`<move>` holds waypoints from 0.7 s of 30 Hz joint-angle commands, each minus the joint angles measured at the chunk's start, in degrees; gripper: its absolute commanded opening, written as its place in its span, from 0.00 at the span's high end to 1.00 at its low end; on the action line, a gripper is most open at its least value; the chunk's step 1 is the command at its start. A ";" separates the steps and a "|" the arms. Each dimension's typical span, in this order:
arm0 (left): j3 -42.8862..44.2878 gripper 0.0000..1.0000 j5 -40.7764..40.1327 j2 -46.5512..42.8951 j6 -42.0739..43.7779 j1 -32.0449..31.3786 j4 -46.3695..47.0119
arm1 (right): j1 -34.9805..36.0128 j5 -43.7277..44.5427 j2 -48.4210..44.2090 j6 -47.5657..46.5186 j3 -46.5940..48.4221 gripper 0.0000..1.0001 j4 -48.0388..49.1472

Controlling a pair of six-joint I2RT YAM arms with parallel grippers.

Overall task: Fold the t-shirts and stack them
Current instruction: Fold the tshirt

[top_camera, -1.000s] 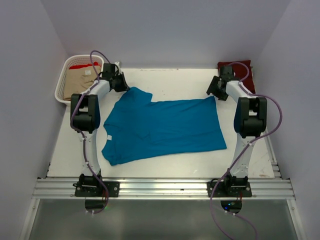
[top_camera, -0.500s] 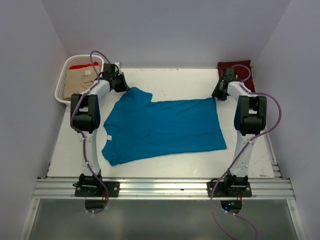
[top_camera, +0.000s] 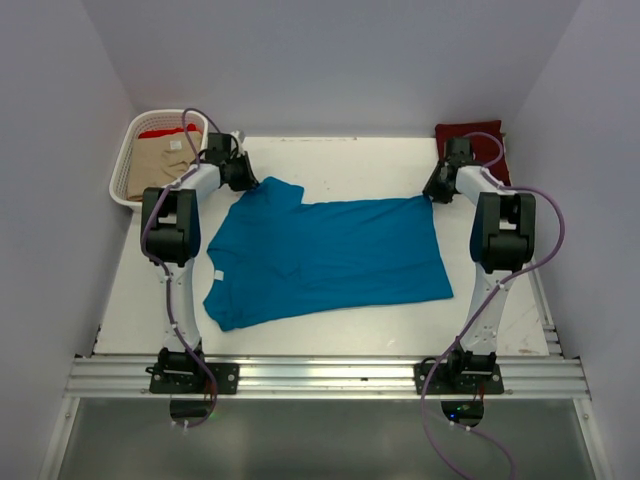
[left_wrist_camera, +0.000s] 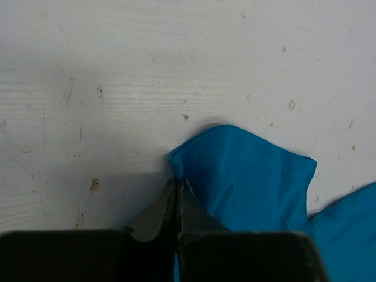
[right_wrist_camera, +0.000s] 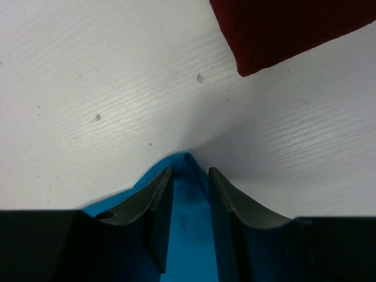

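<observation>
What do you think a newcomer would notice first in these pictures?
The teal-blue t-shirt spread across the table stands out first, with the left gripper shut on its far-left sleeve and the right gripper open astride its far-right corner. Next, the white basket at the far-left corner holding the beige t-shirt and red t-shirt, and a dark maroon t-shirt at the far-right corner.

teal tee [top_camera: 325, 255] flat mid-table; maroon tee [right_wrist_camera: 294, 29] far-right corner

Robot lab test booth: plain white walls [top_camera: 330, 60] enclosing scuffed white table [top_camera: 340, 160], left arm [top_camera: 172, 225] and right arm [top_camera: 500, 235] bolted to aluminium rail [top_camera: 330, 378], purple cables [top_camera: 561, 232] looping.
</observation>
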 commanded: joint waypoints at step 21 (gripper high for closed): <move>0.59 1.00 -0.10 -6.39 0.14 1.29 1.40 | -0.09 -0.20 -6.50 1.69 -0.73 1.00 1.64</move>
